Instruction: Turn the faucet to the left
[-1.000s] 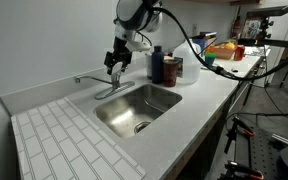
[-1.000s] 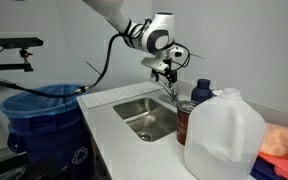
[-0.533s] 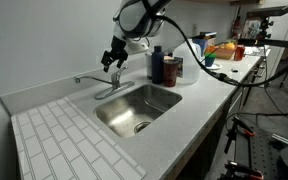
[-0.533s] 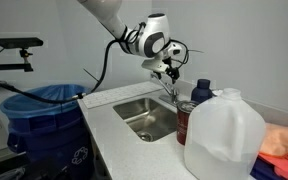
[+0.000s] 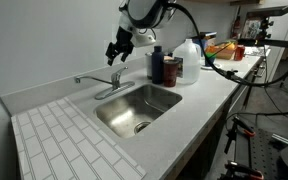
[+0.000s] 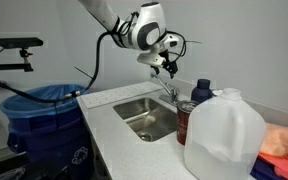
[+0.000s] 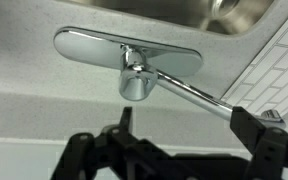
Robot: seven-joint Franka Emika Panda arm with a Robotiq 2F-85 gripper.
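The chrome faucet [image 5: 101, 84] stands behind the steel sink [image 5: 112, 118], its thin spout pointing out along the counter's back edge. In the wrist view the faucet [image 7: 136, 78] shows its flat base plate, round body and spout, which runs toward the right finger. My gripper [image 5: 115, 53] hangs above the faucet, open and empty, touching nothing. It also shows in the other exterior view [image 6: 162, 66] and in the wrist view [image 7: 187, 125], where the spout passes between the fingertips farther off. The sink also shows in that exterior view [image 6: 134, 107].
A dark bottle [image 5: 156, 66] and a brown jar [image 5: 171, 69] stand right of the sink. A big white jug [image 6: 223, 135] and a jar stand near the camera. A tiled drainboard [image 5: 59, 140] lies beside the sink. A blue bin [image 6: 39, 115] is by the counter's end.
My gripper has risen up and away from the faucet. The faucet's spout has not visibly moved.
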